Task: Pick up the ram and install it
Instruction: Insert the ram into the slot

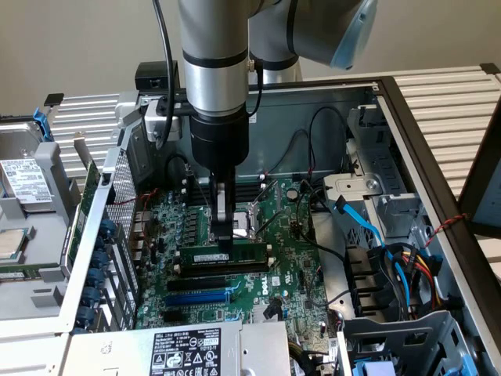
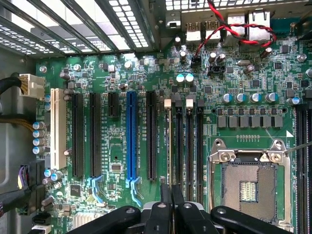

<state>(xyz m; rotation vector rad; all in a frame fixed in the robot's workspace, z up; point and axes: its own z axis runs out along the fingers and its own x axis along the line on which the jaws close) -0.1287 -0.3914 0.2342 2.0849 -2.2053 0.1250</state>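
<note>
The ram (image 1: 239, 254) is a thin green stick with a white label. It stands on its long edge, level with the motherboard (image 1: 290, 258). My gripper (image 1: 225, 241) comes straight down from above and is shut on the ram near its middle. The ram sits at the row of black memory slots (image 1: 223, 269), between the processor socket (image 1: 249, 218) and the blue slot (image 1: 200, 298). Whether it rests in a slot or hangs just over one I cannot tell. In the wrist view my gripper (image 2: 171, 197) points at the memory slots (image 2: 189, 141), with the ram (image 2: 168, 141) seen edge-on.
The open computer case surrounds the board. A grey power supply (image 1: 184, 351) lies at the near edge, and drive cages with blue and black cables (image 1: 368, 231) fill the exterior view's right. Card brackets (image 1: 102, 258) line the left. The blue slot (image 2: 131, 134) and a white slot (image 2: 57, 129) lie beside the memory slots.
</note>
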